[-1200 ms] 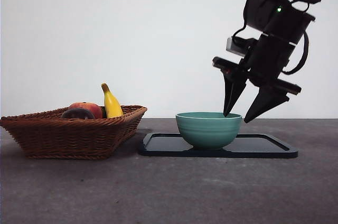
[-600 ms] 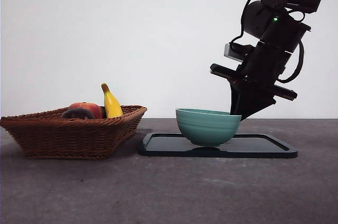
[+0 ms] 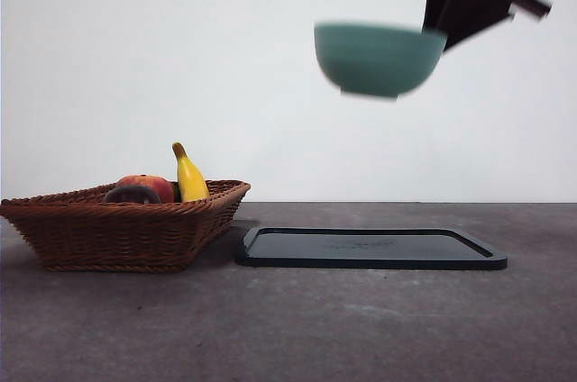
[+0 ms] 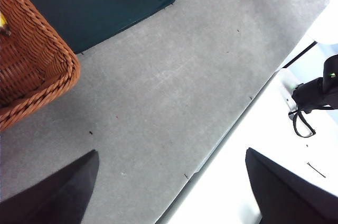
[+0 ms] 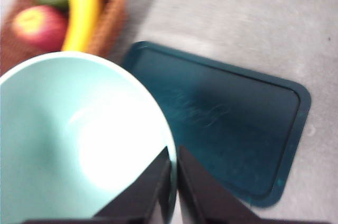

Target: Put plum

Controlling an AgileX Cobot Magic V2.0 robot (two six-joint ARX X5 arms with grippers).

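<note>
— Black jaws of the right gripper (image 5: 171, 182) pinched on the rim of the green bowl (image 3: 377, 59), one jaw inside the wall, one outside, almost no gap between them.

— Up where?

— High near the top right of the front view, well above the table (image 3: 361, 328). Reaches down from the top edge, dark and blurred, gripping the bowl's right-hand rim. Bowl roughly level, mouth up, smeared by motion. Looks pale and bare inside in the right wrist view.

— Below it?

— Dark tray (image 3: 371, 249), flat on the table, nothing on it. Well apart from the bowl.

— And the plum (image 3: 132, 194)?

— Sits in the woven basket (image 3: 117, 233) at the left, just beside the tray's left end. Dark, low against the red-orange fruit (image 3: 150, 186), apparently touching it. Yellow banana (image 3: 188, 176) stands tilted right next to them, stem end up.

— Other arm?

— Left gripper (image 4: 169, 192) waits, only a black tip at the top left corner in the front view. Jaws spread wide in its own wrist view, holding nothing, above bare table near the basket's corner and the table's edge.
</note>
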